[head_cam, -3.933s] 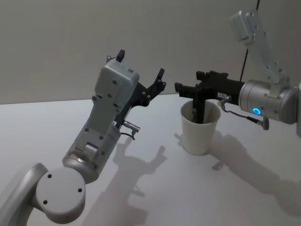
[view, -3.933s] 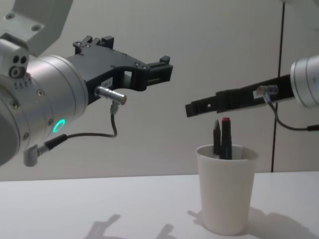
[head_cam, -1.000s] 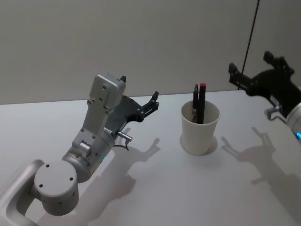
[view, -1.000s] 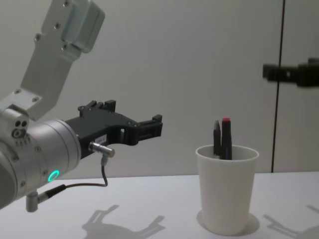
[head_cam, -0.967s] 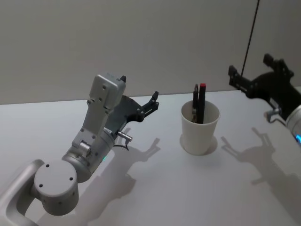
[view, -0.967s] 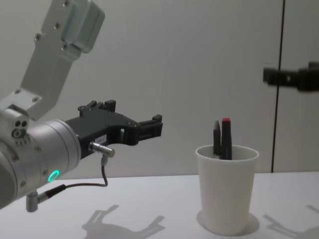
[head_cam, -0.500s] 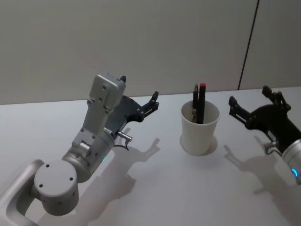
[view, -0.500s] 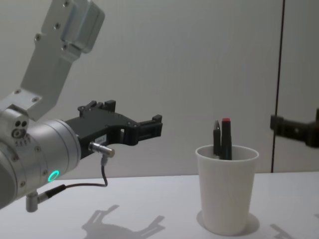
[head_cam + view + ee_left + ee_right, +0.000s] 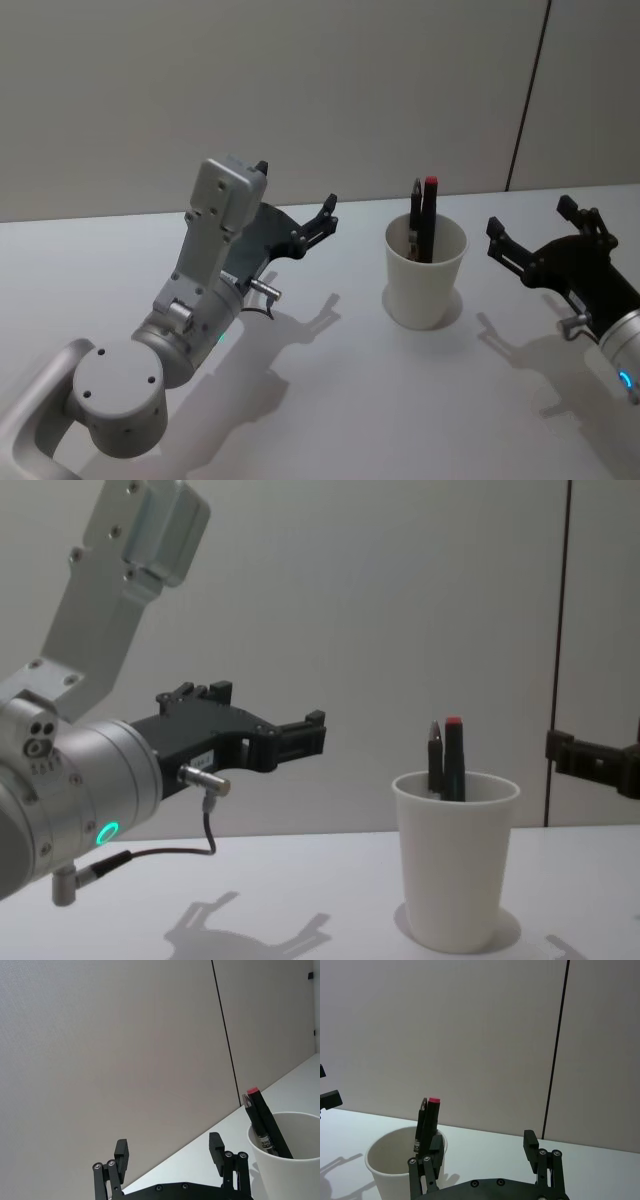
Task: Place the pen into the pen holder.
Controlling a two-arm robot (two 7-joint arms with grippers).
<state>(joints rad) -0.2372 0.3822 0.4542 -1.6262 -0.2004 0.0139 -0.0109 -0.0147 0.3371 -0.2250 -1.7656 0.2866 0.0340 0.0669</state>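
Note:
The pen holder (image 9: 425, 288) is a white paper cup standing on the table, also in the chest view (image 9: 455, 875). Two pens lean upright inside it: a black pen with a red cap (image 9: 430, 212) (image 9: 454, 752) and a dark pen (image 9: 415, 215) (image 9: 436, 755). My right gripper (image 9: 530, 220) hovers open and empty to the right of the cup, apart from it. My left gripper (image 9: 297, 190) hangs open and empty to the left of the cup, pointing toward it. Both wrist views show the cup (image 9: 295, 1160) (image 9: 395, 1165) beyond open fingers.
The white table (image 9: 330, 400) runs back to a plain grey wall (image 9: 300, 90) with a dark vertical seam (image 9: 525, 110). My left arm's elbow joint (image 9: 115, 400) stands at the near left.
My right gripper has left the cup, swung out to the right and dropped to about cup height. My left arm lowered earlier and has since held still. The pens stay in the cup.

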